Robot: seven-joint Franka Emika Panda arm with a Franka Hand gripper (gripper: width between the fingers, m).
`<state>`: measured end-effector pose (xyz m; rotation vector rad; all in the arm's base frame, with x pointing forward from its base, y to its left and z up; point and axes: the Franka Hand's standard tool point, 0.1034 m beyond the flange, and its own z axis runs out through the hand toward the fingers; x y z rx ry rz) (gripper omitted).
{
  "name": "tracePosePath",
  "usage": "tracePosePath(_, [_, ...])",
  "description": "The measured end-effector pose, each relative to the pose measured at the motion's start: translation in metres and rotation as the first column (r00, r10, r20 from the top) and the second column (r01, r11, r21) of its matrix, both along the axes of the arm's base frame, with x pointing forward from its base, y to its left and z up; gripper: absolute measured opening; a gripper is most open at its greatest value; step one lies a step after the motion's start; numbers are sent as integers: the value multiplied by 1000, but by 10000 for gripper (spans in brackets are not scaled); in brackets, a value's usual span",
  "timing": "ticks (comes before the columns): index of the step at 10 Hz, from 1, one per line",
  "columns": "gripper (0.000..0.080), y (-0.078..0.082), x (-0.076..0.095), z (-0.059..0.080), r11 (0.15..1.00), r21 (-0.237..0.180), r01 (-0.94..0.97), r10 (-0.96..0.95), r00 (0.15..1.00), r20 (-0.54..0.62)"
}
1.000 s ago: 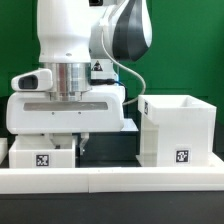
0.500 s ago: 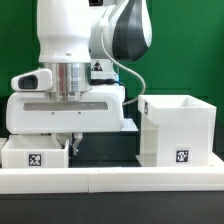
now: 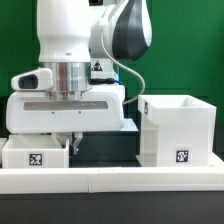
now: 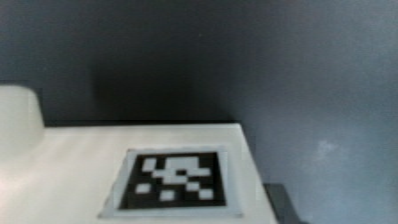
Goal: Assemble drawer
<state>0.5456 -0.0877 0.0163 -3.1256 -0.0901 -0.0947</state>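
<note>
Nearest the camera, a low white rail (image 3: pixel 110 181) runs the full width of the exterior view, smooth and matte. Just behind it, on the exterior view's left, sits the drawer's small tray (image 3: pixel 18 152), a squat white plastic piece with a black-and-white square tag (image 3: pixel 42 157) on its front. On the exterior view's right stands the tall box (image 3: pixel 165 135), open-topped and thin-walled, with its own tag (image 3: pixel 182 155) low on the front.

Between the two lies the dark, matte counter (image 3: pixel 108 150). The jaws straddle the small tray's inner wall. The arm's broad white wrist block (image 3: pixel 70 110) sits above them, and they stand nearly closed, holding that wall.

The wrist view is blurred. It shows a flat white face (image 4: pixel 63 160) bearing a checkered marker (image 4: pixel 178 181), with dark counter beyond.

Farthest back is a plain green backdrop (image 3: pixel 190 50).
</note>
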Motion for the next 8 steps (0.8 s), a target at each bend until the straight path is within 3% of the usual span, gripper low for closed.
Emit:
tracePosePath(2, [41,3,0,13,993,4,-114,114,993,2])
tracePosePath(6, [41,0,-5,11,986,11,-166,166,986,-18])
tracePosePath(8, [41,1,-6,10,925,-17,-379,379,925,-11])
